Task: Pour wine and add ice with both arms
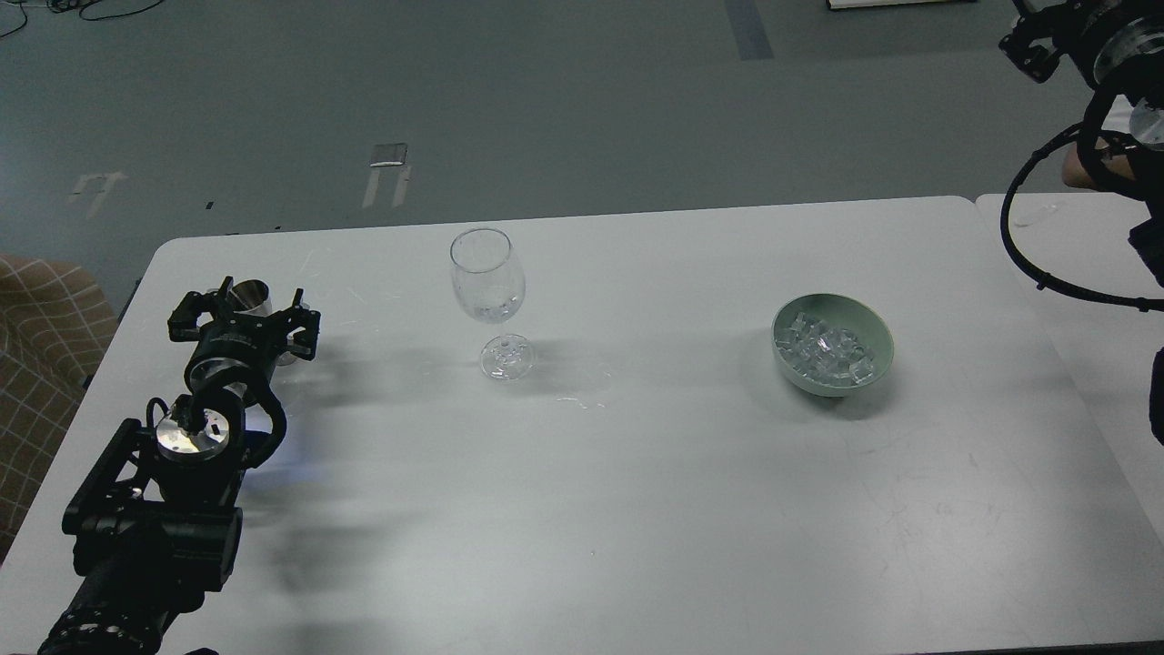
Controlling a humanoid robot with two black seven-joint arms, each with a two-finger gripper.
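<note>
A small steel cup (247, 293) stands at the table's far left. My left gripper (242, 318) is open right in front of it, fingers spread to either side, and hides the cup's lower part. An empty clear wine glass (488, 276) stands upright near the table's middle back. The ice (823, 350) is heaped in a pale green bowl (871, 332) at the right. My right arm is raised at the top right corner. Its gripper (1026, 44) is dark and partly cut off by the frame edge, far from the bowl.
The white table (637, 473) holds the cup, glass and bowl. A second white table (1073, 282) adjoins on the right, with a small clear item (1037, 214) on it. A checked brown seat (36, 346) is at the left edge.
</note>
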